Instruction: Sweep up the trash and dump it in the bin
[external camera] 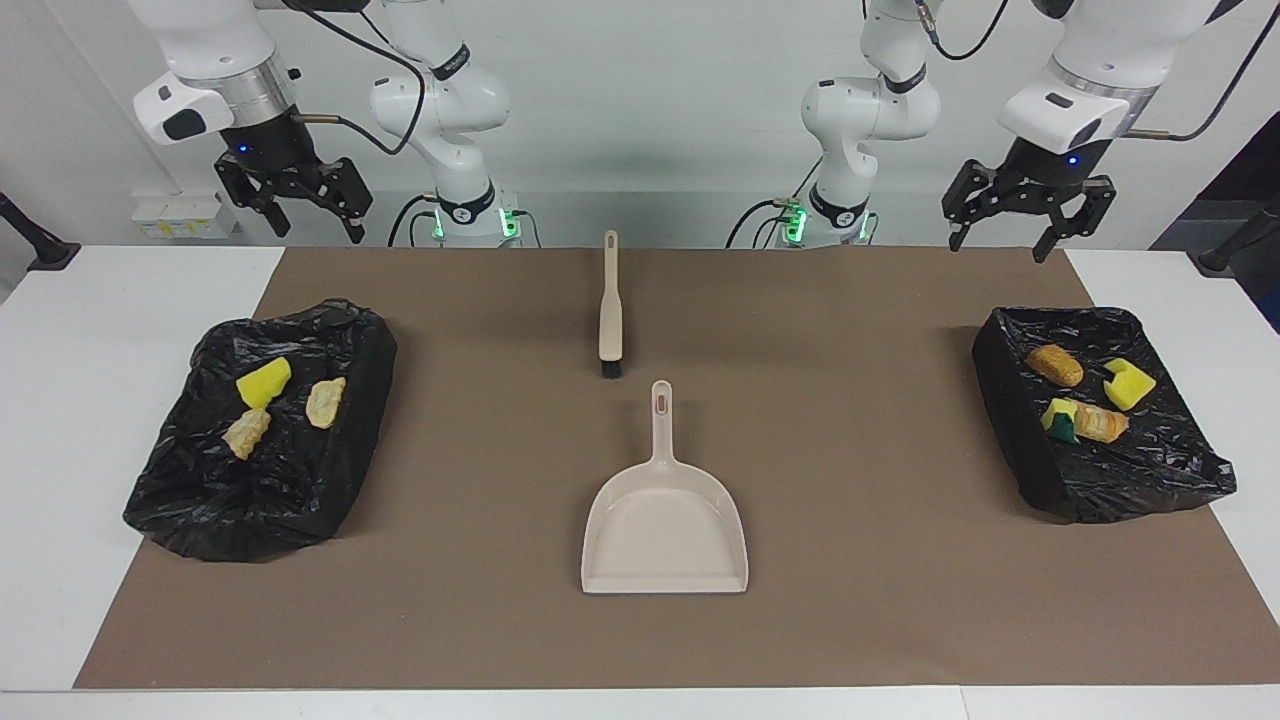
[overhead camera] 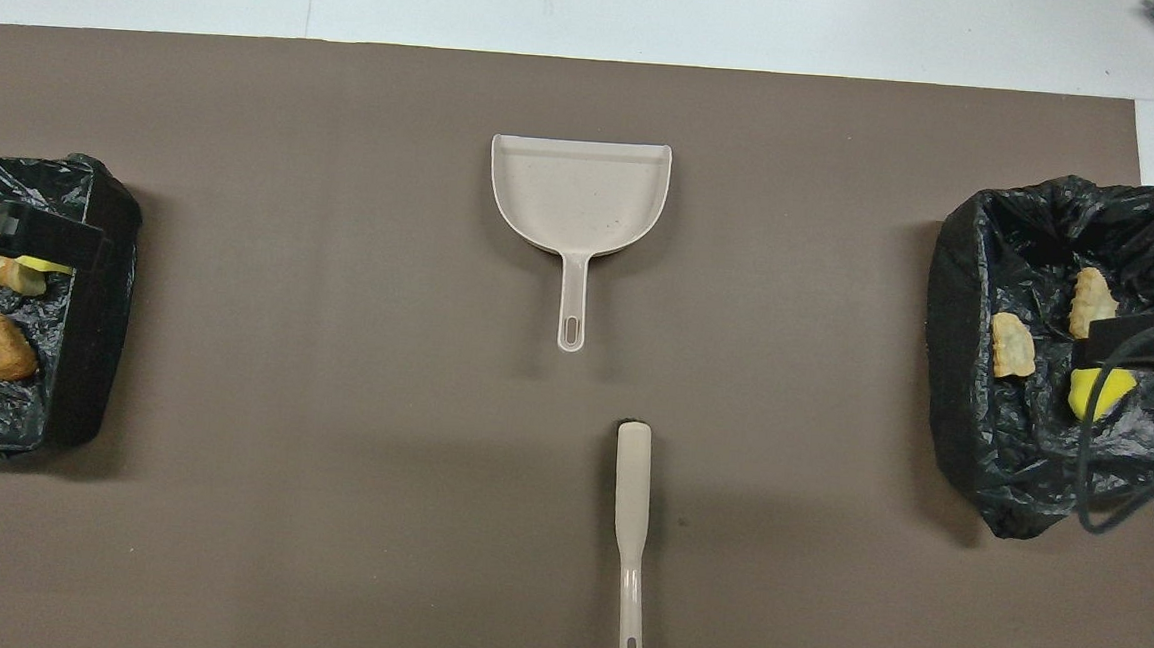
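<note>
Left gripper (external camera: 1020, 213): raised, fingers spread, empty, over the mat by the left-end black-lined bin (external camera: 1180, 470).
Right gripper (external camera: 298, 200): raised, spread, empty, waiting.
Trash: four scraps (external camera: 1088, 396) in that bin; three (external camera: 278, 403) in the right-end black bag-lined bin (external camera: 200, 510).
Beige plastic dustpan (external camera: 665, 530): mat centre.

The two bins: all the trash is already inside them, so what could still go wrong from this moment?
1. The bin at the left arm's end has a low, sagging liner edge; its four scraps might slide out if bumped.
2. The open left gripper and open right gripper hang raised near the two bins; a careless descent could catch a liner.
</note>
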`<state>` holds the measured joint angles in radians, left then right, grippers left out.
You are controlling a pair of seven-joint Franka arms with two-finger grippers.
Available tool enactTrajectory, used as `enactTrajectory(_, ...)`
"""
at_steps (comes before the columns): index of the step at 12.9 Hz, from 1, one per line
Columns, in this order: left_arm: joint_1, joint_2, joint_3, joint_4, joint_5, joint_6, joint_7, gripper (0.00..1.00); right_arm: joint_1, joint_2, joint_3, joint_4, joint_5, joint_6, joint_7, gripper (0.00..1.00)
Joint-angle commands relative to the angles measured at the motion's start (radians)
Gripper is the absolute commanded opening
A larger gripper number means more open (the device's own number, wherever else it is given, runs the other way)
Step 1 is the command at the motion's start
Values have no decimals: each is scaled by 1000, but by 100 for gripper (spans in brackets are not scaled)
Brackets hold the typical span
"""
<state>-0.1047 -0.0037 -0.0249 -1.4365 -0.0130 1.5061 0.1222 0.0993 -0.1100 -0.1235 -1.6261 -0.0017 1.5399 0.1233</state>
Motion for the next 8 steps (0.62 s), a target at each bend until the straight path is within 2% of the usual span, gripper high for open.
enactTrajectory(1,19,-35,-9,-16,-24,-23,11,100,-6,-14,5,-12,20,6,1,100)
enactTrajectory(8,23,-64,-3,-55,-24,-33,10,100,-6,-14,4,-17,17,6,1,100)
